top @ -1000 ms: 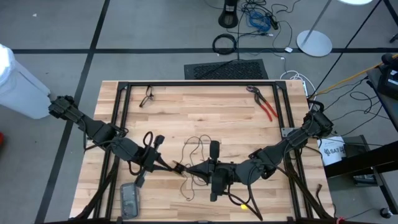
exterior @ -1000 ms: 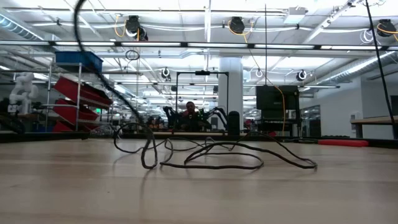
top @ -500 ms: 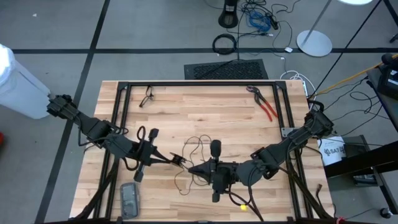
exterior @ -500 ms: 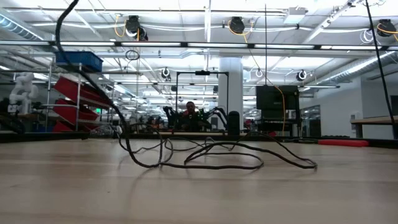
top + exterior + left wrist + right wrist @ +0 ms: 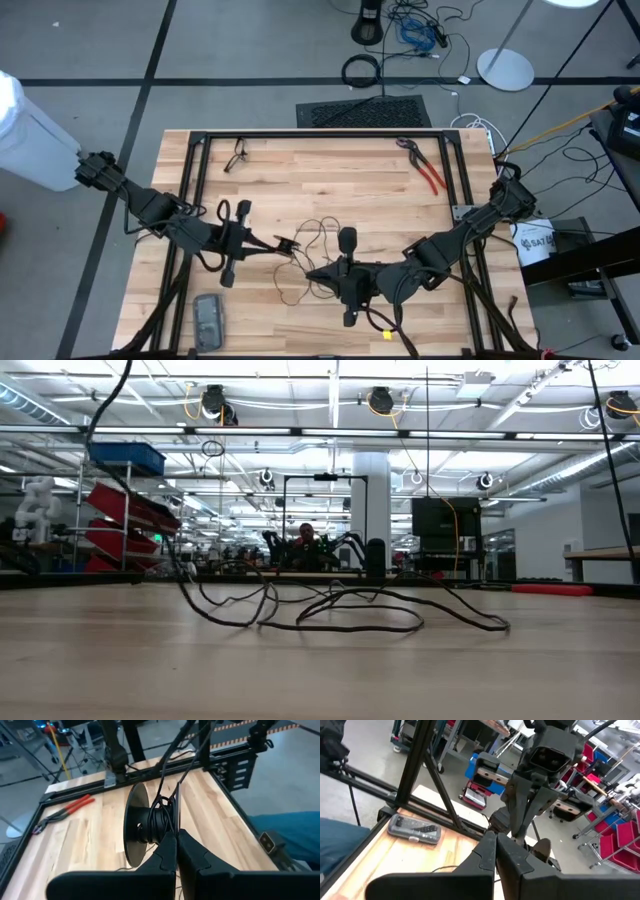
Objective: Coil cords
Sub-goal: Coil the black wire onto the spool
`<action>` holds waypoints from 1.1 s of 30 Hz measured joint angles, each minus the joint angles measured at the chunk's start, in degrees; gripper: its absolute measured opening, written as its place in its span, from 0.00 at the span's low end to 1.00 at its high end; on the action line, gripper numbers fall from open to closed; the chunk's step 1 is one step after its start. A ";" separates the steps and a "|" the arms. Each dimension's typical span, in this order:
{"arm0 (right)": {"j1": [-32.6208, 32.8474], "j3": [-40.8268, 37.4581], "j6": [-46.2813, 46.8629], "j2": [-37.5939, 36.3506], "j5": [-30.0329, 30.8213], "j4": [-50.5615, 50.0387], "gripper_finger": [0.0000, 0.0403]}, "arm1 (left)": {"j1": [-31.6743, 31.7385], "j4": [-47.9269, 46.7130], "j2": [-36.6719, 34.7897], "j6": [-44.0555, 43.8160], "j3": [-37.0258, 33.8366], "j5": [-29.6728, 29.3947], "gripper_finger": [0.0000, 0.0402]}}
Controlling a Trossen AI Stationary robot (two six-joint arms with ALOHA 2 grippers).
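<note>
The thin black cord (image 5: 322, 232) lies in loose loops mid-table; in the low view the loops (image 5: 350, 622) rest on the wood and one strand (image 5: 110, 410) climbs out of the top. My left gripper (image 5: 290, 247) is shut and raised over the table. In its wrist view, turns of cord (image 5: 159, 820) are wound on a black disc (image 5: 134, 827) just past its fingertips (image 5: 167, 847). My right gripper (image 5: 308, 272) is shut, facing the left one from the near right. No cord shows between its fingers (image 5: 487, 851). My left gripper is shut at the near edge of the wound cord bundle (image 5: 170, 826), coming at it roughly level from the table's left. Whether the fingers pinch the cord turns or the thin plate (image 5: 178, 805) beside them cannot be told. The bundle is lifted clear; two strands (image 5: 187, 750) run off it. My right gripper: I cannot tell whether it touches the cord.
Red-handled pliers (image 5: 428, 172) lie at the far right and a small dark wire object (image 5: 236, 155) at the far left. A grey flat device (image 5: 208, 320) sits at the near left corner. Black frame rails (image 5: 320, 133) border the tabletop.
My left gripper has gone a little toward the table's far edge and swung its wrist. My right gripper has tipped and rolled in place. The narrow upright cord loop at the left of the low view has been pulled open and now lies lower and wider.
</note>
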 joint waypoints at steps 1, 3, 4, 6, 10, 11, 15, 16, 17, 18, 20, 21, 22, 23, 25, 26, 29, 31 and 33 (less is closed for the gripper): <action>0.04 0.67 0.31 0.00 -0.02 -1.20 0.00 | 0.00 -0.04 -0.11 -0.02 0.00 -0.25 0.00; 0.20 1.97 1.24 -0.01 0.10 -2.64 0.00 | -0.09 0.30 -0.22 -0.10 0.00 -0.26 0.00; 0.22 2.16 1.26 -0.10 0.10 -2.67 0.00 | -0.25 0.36 -0.25 -0.12 0.00 0.10 0.00; 0.27 2.17 0.86 -0.07 -0.09 -2.27 0.00 | -0.64 0.11 -0.25 -0.35 0.00 3.31 0.00; 0.35 2.17 0.21 0.00 -0.38 -1.98 0.00 | -1.50 0.06 0.01 0.06 0.00 7.42 0.00; 0.34 2.17 0.45 0.00 -0.37 -2.01 0.00 | -1.78 0.05 0.01 0.41 0.00 7.10 0.00; 1.03 2.17 1.47 0.00 -0.05 -2.49 0.00 | -2.53 0.24 -0.08 1.48 0.28 1.67 0.00; 1.31 2.17 1.45 0.00 -0.04 -2.57 0.00 | -2.64 0.26 -0.12 1.49 0.64 -0.06 0.00; 1.55 2.17 1.42 0.00 0.03 -2.67 0.00 | -2.69 0.33 -0.18 1.49 0.99 -1.94 0.00; 1.72 2.17 1.40 0.00 0.11 -2.68 0.00 | -2.85 0.39 -0.22 1.53 1.25 -3.67 0.00; 2.00 2.17 1.40 0.00 0.38 -2.68 0.00 | -3.25 0.45 -0.23 1.54 1.60 -6.59 0.00; 2.08 2.36 1.40 0.00 0.47 -3.07 0.00 | -3.48 0.34 -0.23 1.59 1.67 -7.62 0.00; 2.16 2.83 1.46 0.01 0.45 -3.90 0.00 | -3.72 0.27 -0.20 1.64 1.72 -8.52 0.00; 2.20 3.32 1.78 0.02 0.42 -4.61 0.00 | -3.95 0.38 -0.20 2.17 1.77 -9.25 0.00; 2.25 3.83 2.59 -0.06 0.29 -5.43 0.00 | -4.53 0.66 -0.20 3.05 1.84 -10.30 0.00; 2.25 3.86 2.59 -0.09 0.27 -5.55 0.00 | -4.87 0.59 -0.20 3.00 1.86 -10.40 0.00; 2.30 3.86 1.68 0.00 -0.01 -5.43 0.00 | -5.44 0.20 -0.20 2.76 1.86 -7.78 0.00; 2.40 3.86 0.78 -0.02 -0.09 -5.29 0.00 | -5.79 0.22 -0.20 2.51 1.86 -3.69 0.00; 2.38 3.86 0.25 -0.02 1.35 -5.15 0.00 | -6.06 0.47 -0.15 2.45 1.84 0.14 0.00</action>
